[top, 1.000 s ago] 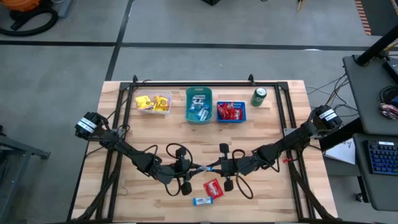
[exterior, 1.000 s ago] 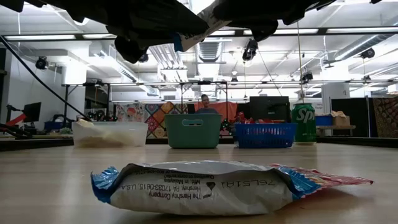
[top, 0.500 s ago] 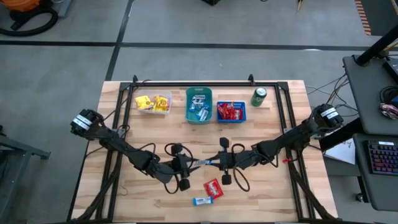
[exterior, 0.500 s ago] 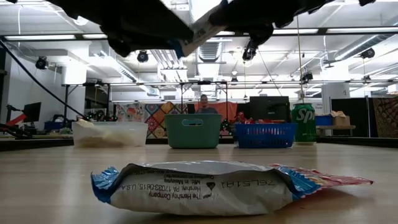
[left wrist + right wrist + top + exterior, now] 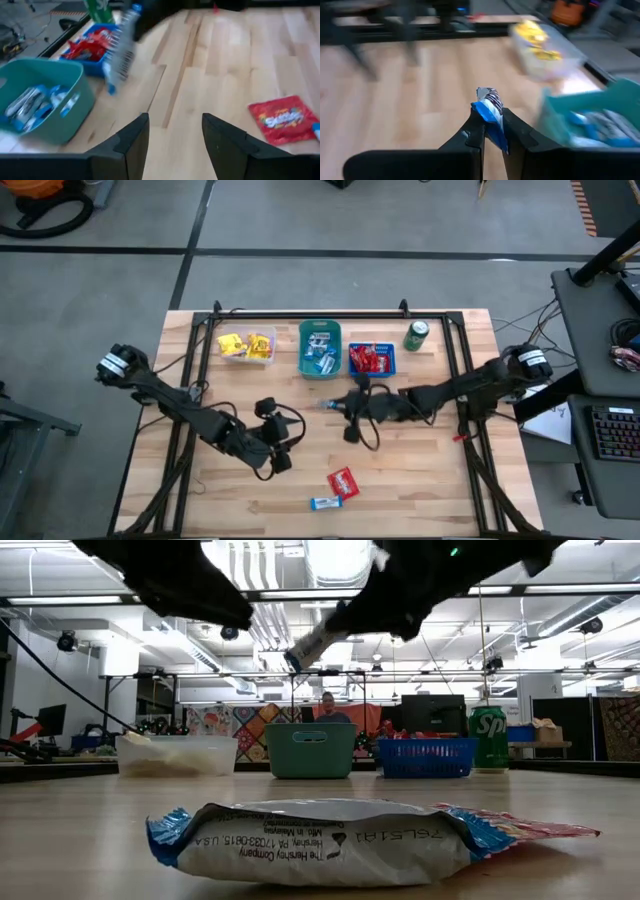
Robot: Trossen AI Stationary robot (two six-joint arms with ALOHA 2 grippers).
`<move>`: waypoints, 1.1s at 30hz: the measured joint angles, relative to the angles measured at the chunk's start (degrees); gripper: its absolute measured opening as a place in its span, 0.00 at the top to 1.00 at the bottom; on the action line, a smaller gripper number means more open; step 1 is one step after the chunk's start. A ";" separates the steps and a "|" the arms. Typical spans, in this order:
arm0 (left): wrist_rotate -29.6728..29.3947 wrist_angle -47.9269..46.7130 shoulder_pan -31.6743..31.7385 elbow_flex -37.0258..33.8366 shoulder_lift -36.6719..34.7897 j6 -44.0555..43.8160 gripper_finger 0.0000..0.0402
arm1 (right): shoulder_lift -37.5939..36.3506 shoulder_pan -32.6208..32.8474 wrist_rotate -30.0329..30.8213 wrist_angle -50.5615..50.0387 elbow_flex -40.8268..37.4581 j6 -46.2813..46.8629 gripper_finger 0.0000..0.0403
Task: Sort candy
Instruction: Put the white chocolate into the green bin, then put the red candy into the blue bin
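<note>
My right gripper (image 5: 337, 405) is shut on a blue-and-white candy (image 5: 489, 111) above the table's middle, just near of the teal bin (image 5: 320, 348). My left gripper (image 5: 172, 145) stands open and holds nothing, left and near of it (image 5: 295, 434). A red candy (image 5: 342, 482) and a blue-and-white candy (image 5: 324, 502) lie flat on the table near its front edge. The clear bin (image 5: 246, 345) holds yellow candies, the teal bin blue-and-white ones, the blue bin (image 5: 371, 360) red ones. My right gripper pinches the candy's one end (image 5: 492, 127) between its two fingers. The fingers come nearly level from the table's right. The wrapper's other end (image 5: 300, 652) sticks out beyond the fingertips, slanting down, and the candy is lifted clear of the table.
A green drink can (image 5: 416, 335) stands at the far right of the bin row. A black frame rail (image 5: 300, 313) runs along the table's far edge. A person (image 5: 328, 708) sits in the room behind the bins.
My left gripper has opened, let go of the blue-and-white candy and drawn back toward the table's left. My right gripper, still shut on that candy, has carried it toward the far edge, nearer the teal bin.
</note>
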 joint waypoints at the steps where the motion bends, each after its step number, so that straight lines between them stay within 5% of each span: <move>1: 0.02 -1.64 0.00 0.00 -0.47 -1.22 0.59 | 0.00 -1.40 0.17 -0.19 0.00 0.43 0.93; 10: 0.17 -18.07 -0.04 0.00 -2.38 -17.83 0.59 | 0.45 -17.90 1.60 -0.04 0.00 3.57 0.93; 16: 0.13 -18.54 -0.02 0.00 -1.35 -19.68 0.59 | 2.54 -27.04 -2.08 0.47 0.41 5.08 0.92; 23: -0.91 -18.18 -0.02 0.00 0.11 -20.09 0.59 | 8.32 -29.38 -3.06 -0.55 7.53 1.56 0.82; 33: -0.90 -18.24 -0.61 0.00 0.22 -22.68 0.59 | 15.52 -30.17 -1.64 -17.01 20.64 2.48 0.61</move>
